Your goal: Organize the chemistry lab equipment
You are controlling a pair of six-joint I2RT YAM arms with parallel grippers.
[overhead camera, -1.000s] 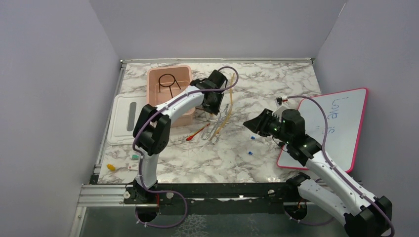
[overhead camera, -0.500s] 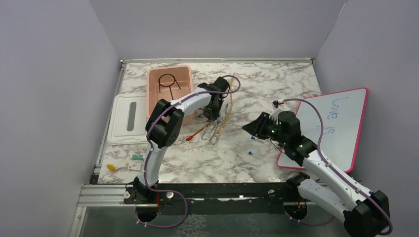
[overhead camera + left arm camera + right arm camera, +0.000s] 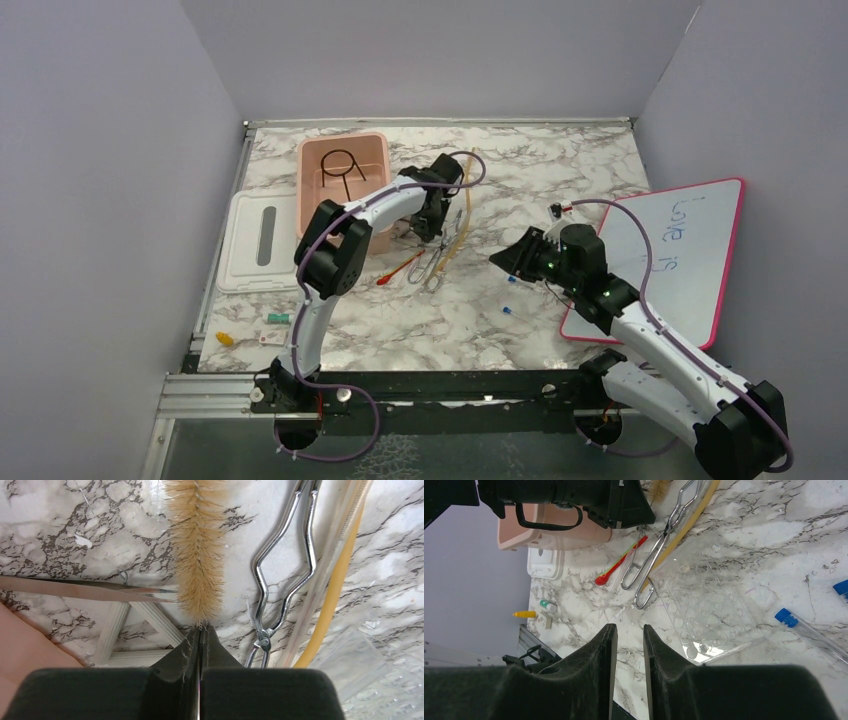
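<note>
Brush (image 3: pixel 196 555), end at closed left jaws' tips

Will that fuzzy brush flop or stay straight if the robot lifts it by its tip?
Probably light: the brush is mostly thin tan bristles. The bristles should squash softly, yet it lies straight, so it likely stays fairly stiff. The left gripper's shut jaws seem to pinch only its very end, so it may swing.

We make out blue handwriting on the pink-framed whiteboard (image 3: pixel 690 275), possibly a short word; from overhead its letters stay unreadable to us.
</note>
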